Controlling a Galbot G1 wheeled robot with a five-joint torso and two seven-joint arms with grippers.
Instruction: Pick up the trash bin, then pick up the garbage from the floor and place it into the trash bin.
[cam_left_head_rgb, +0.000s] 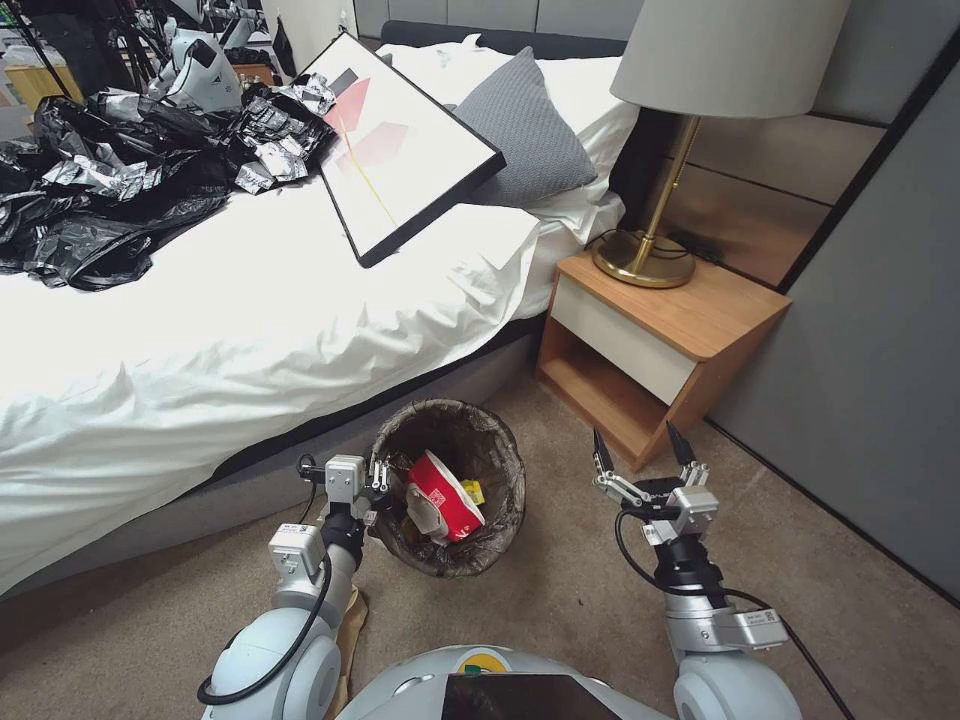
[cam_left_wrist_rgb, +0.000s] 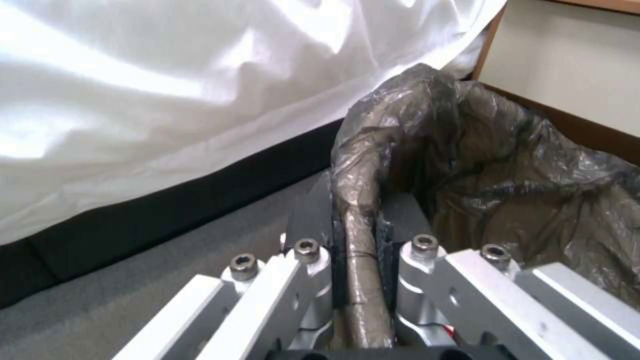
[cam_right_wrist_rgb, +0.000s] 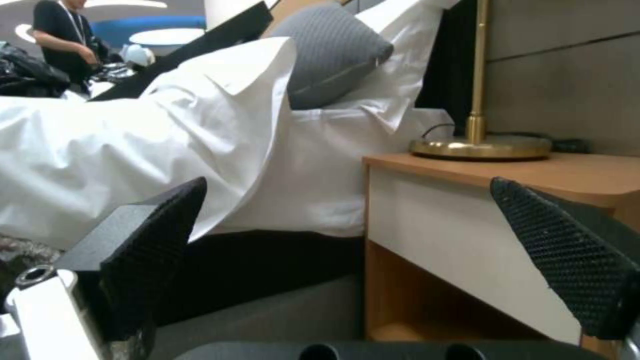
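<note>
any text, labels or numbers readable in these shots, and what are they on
No text can be read for certain.
Red-and-white carton in the trash bin: white print, too small to read.
Left arm's label, behind the left gripper clamped on the bin rim: too small.
Right arm's label, behind the open right gripper: too small.
Framed picture on the bed: shapes alone, no words.

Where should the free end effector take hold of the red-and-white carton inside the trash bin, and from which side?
Grip the red-and-white carton by its raised upper edge, coming straight down from above. It stands tilted inside the trash bin, whose wall blocks every sideways approach. The open right end effector is free beside the bin; the left end effector is shut on the bin's rim.
</note>
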